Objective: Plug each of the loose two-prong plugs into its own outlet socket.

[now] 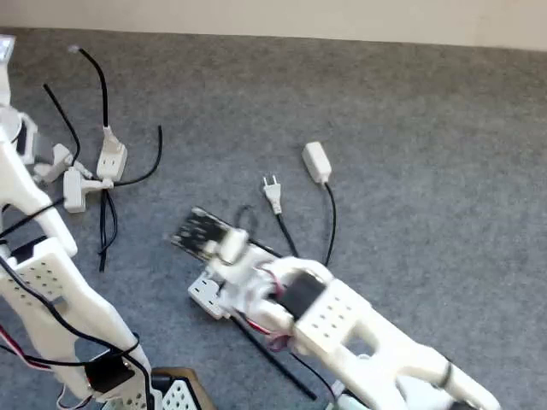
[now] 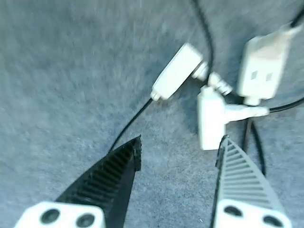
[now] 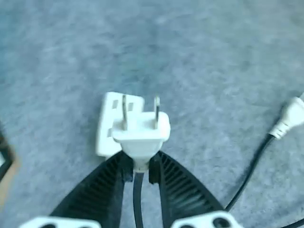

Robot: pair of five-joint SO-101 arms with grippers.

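Right end effector (image 3: 140, 167) is clamped on the white two-prong plug (image 3: 141, 129), fingers pinching its base where the black cord (image 3: 137, 199) runs out between them. Both flat prongs are bare and point away from the wrist, toward a white socket block (image 3: 107, 124) lying on the grey tabletop (image 3: 213, 57) just beyond the plug. Whether the prongs touch the block is hard to tell. Off to the side lies another white plug (image 3: 290, 118) on its own black lead.

On the other side, the left end effector (image 2: 180, 141) hangs with its fingers wide apart and nothing between them. Just past them is a cluster of white pieces: an oblong block (image 2: 210, 118) nearest, a slanted one (image 2: 175, 72) beside it, and a broader one (image 2: 262, 64) farther off.

From above, a two-prong plug (image 1: 272, 193) and a white adapter (image 1: 316, 161) sit mid-tabletop.
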